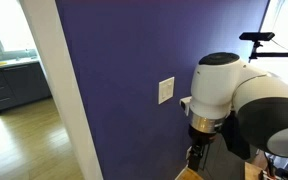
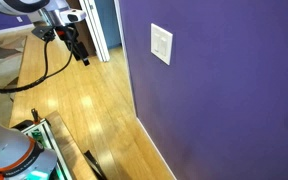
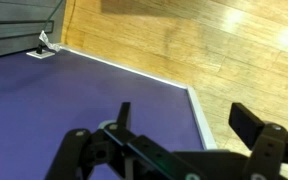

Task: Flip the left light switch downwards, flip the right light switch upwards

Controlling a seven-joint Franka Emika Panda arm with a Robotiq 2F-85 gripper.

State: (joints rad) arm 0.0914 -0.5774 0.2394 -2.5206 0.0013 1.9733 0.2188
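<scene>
Two switches are housed in one cream-white plate (image 2: 161, 44) mounted upright on a purple wall (image 2: 234, 90). The left light switch (image 1: 163, 91) is taken as the left half of the plate and the right light switch (image 1: 170, 90) as the right half. The toggles are too small for their positions to be read. In both exterior views the plate is seen well above the wooden floor (image 2: 94, 110).

The gripper (image 2: 80, 48) is positioned well apart from the plate, out over the floor, and neither switch is touched. In the wrist view its fingers (image 3: 249, 125) are seen spread wide with nothing between them. Purple wall, a white baseboard (image 3: 134, 71) and floor are shown beyond them.

The wall is bordered by a white door frame (image 1: 69, 100), past which dark kitchen cabinets (image 1: 9, 88) can be made out.
</scene>
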